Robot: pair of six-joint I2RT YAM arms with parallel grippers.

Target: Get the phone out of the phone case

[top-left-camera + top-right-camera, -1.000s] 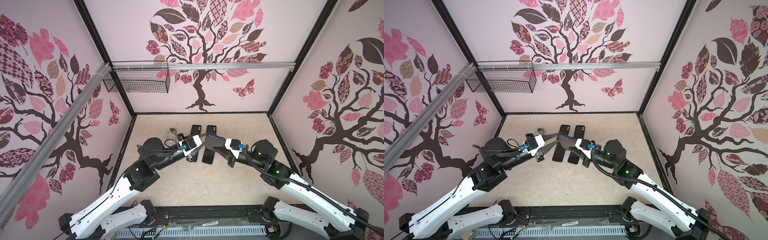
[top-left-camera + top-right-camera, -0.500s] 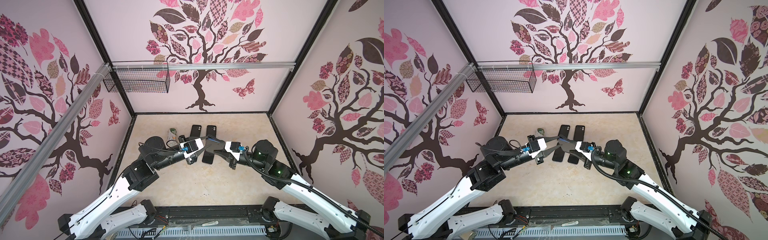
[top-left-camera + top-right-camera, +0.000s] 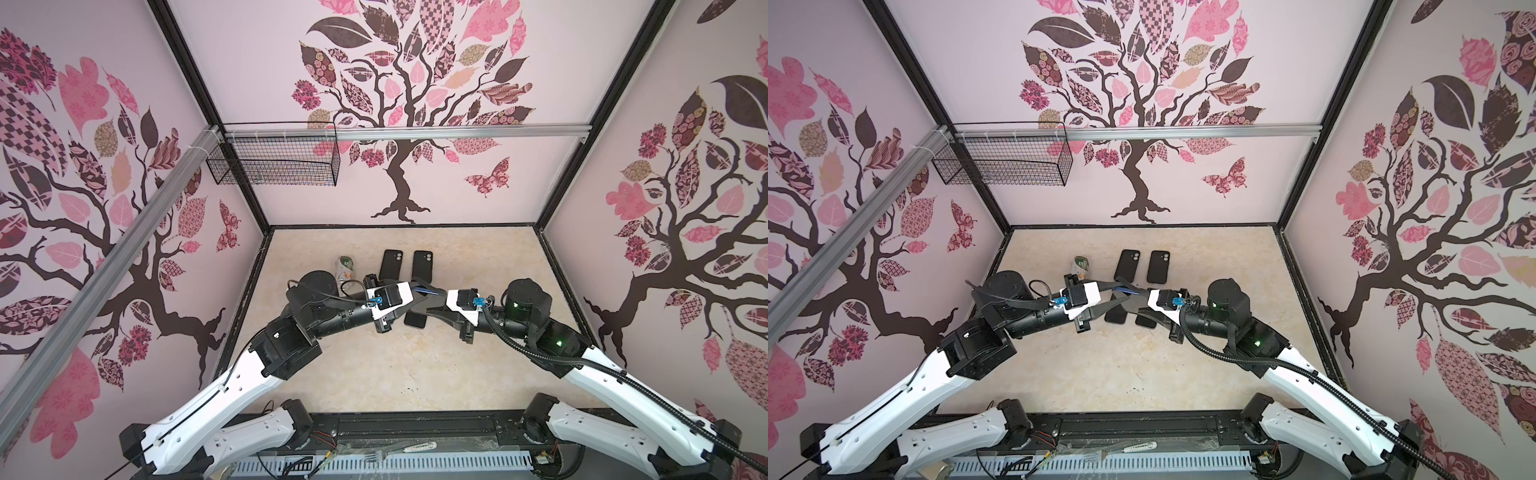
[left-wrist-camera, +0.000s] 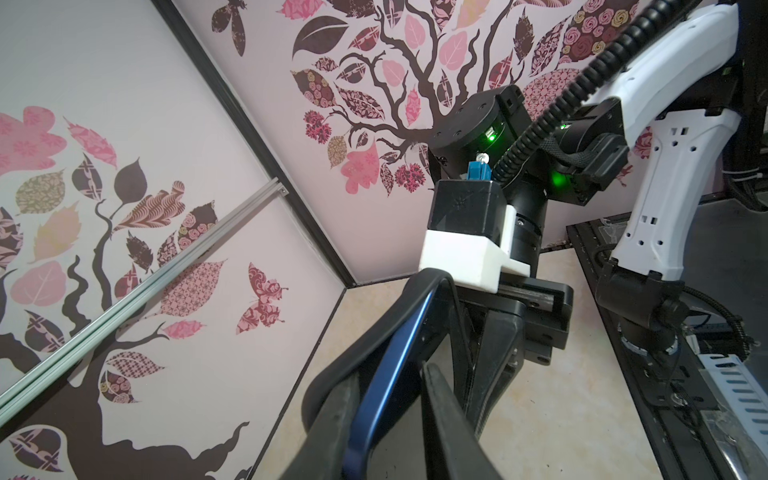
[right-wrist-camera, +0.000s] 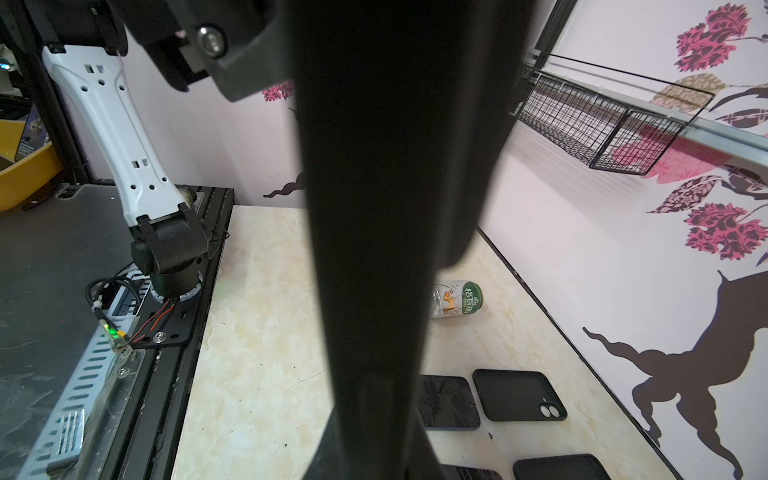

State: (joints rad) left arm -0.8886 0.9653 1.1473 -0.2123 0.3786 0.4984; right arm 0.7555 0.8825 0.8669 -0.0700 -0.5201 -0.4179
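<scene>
A blue-edged phone (image 4: 386,374) in a black phone case (image 4: 419,282) hangs in mid-air over the table's middle, held by my right arm. In the left wrist view the case rim is peeled away from the phone's near end. My left gripper (image 4: 390,374) is partly open around that bared end, seen in both top views (image 3: 417,291) (image 3: 1127,293). My right gripper (image 3: 422,306) (image 3: 1136,309) is shut on the far end of the phone case (image 5: 395,166), which blocks the middle of the right wrist view.
Two empty black cases (image 3: 390,266) (image 3: 423,266) lie behind the grippers. Two bare phones (image 3: 1115,316) (image 3: 1146,321) lie under them. A drink can (image 3: 345,268) lies on its side at the left. A wire basket (image 3: 274,160) hangs on the back-left rail.
The held phone and case have sunk a little and lie flatter between the grippers. Both arms have barely shifted.
</scene>
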